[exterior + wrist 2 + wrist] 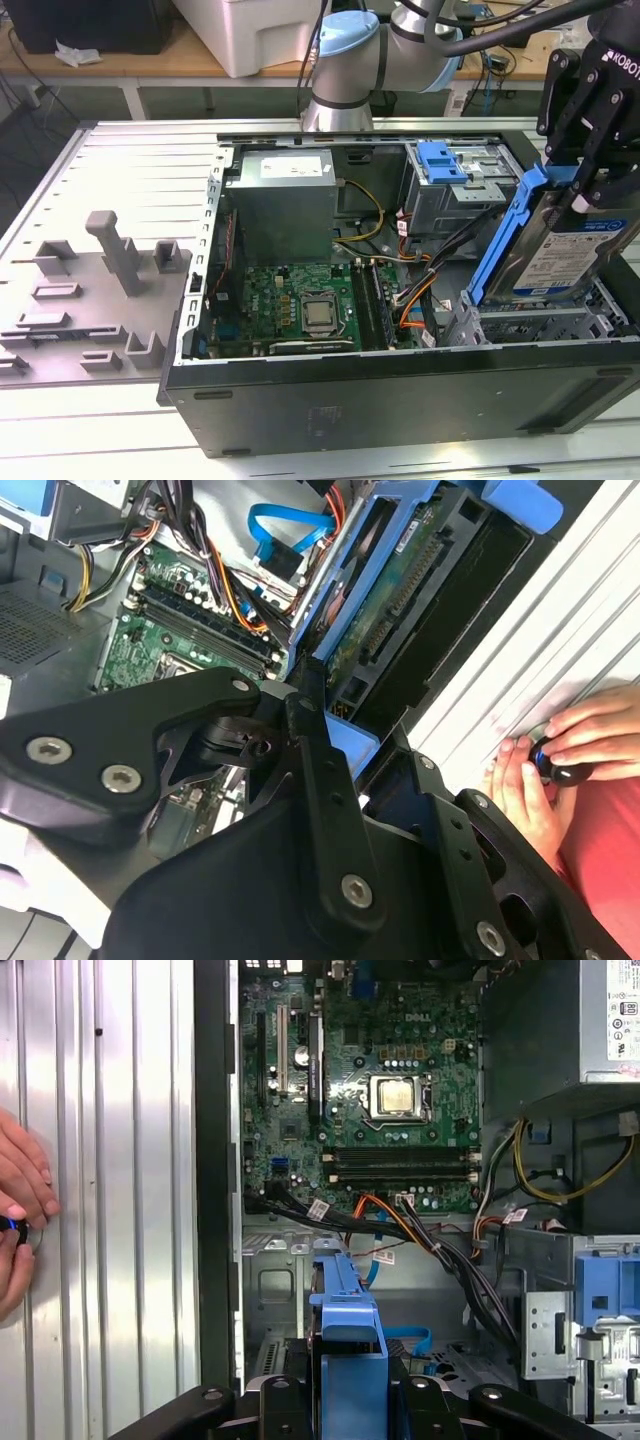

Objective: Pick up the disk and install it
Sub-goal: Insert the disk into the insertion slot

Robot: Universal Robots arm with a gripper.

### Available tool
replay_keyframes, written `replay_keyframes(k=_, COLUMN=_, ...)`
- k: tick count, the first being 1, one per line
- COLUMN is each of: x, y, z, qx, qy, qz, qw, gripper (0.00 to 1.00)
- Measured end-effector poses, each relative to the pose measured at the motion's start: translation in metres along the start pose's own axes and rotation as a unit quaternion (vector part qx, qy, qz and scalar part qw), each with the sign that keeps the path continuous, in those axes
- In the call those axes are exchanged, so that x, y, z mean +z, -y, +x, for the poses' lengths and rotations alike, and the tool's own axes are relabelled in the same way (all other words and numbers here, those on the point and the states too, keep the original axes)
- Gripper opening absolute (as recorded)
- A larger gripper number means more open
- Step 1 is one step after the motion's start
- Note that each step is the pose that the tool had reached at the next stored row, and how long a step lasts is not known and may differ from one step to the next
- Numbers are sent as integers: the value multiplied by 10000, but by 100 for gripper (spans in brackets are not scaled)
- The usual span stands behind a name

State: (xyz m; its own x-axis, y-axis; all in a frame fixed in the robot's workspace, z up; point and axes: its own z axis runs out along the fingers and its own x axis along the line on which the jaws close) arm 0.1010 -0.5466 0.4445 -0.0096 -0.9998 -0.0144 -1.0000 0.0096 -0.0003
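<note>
The case sits on the surface, fixture block to the exterior view's left of it. The disk leans tilted in the claw at the case's other end.

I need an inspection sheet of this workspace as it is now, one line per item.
Surface: ribbed metal table, carrying an open computer case.
Job's things: the disk, tilted above the drive bay at the exterior view's right, not seated.
Clutter: grey fixture plate with blocks, at the exterior view's left.
Grippers: the gripper is shut on the disk's blue frame.
Cables: orange, yellow and black wires run inside the case beside the bay.
Surroundings: a person's hand on the table beside the case; white box behind the table.
</note>
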Motion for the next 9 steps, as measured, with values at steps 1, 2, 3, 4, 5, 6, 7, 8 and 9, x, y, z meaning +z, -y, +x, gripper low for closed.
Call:
replay_keyframes(k=1, x=0, y=0, z=0, qx=4, qy=0, qz=0, qw=10000, gripper=36)
replay_keyframes(k=2, x=0, y=-1, z=0, qx=6, qy=0, qz=0, qw=10000, gripper=36)
replay_keyframes(k=3, x=1, y=-1, z=0, qx=6, qy=0, qz=0, qw=10000, gripper=36)
replay_keyframes(k=4, x=1, y=-1, z=0, qx=7, qy=0, qz=0, qw=10000, gripper=36)
replay_keyframes(k=5, x=3, y=-1, z=0, qx=8, qy=0, qz=0, qw=10000, gripper=36)
replay_keyframes(k=6, x=6, y=-1, z=0, qx=8, qy=0, qz=0, qw=10000, gripper=36)
replay_keyframes(k=7, x=12, y=-1, z=0, qx=9, qy=0, qz=-1, qw=10000, gripper=36)
replay_keyframes(k=8, x=16, y=-1, z=1, qx=9, qy=0, qz=-1, qw=10000, gripper=36)
replay_keyframes(k=9, x=25, y=0, z=0, qx=9, qy=4, qz=1, qw=10000, gripper=36)
